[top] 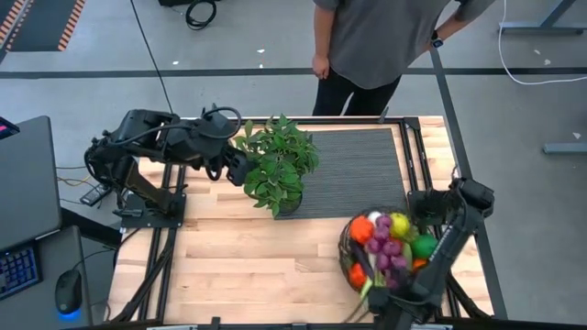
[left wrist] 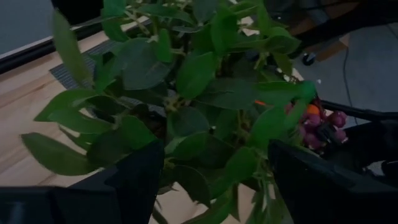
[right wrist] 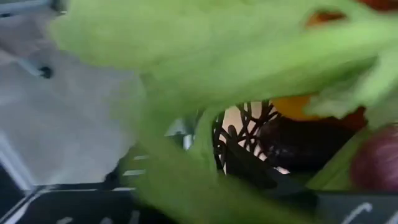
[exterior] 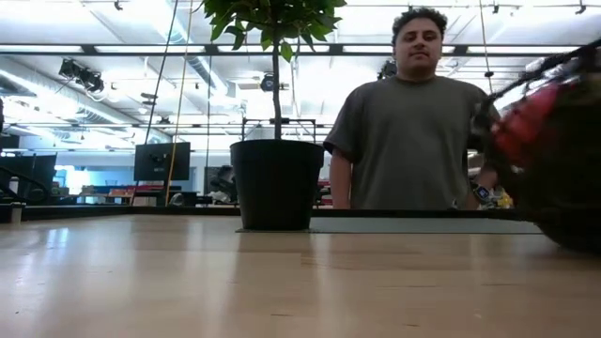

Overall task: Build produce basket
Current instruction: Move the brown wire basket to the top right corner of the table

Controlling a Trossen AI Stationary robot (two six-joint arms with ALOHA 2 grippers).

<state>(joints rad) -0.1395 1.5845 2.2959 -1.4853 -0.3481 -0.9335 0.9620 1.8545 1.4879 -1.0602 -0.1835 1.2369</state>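
Round dark woven-wire basket, heaped with toy produce, is being gripped at rim, lower right of high view, by right gripper, fingers clamped together. Left gripper is being held apart beside leafy green potted plant. Risk: basket being tipped, produce being spilled through off-centre rim grip.

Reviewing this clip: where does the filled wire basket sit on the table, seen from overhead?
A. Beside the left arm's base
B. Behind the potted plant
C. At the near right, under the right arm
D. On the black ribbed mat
C: in the high view the basket of produce lies on bare wood at the right arm's claw, off the mat.
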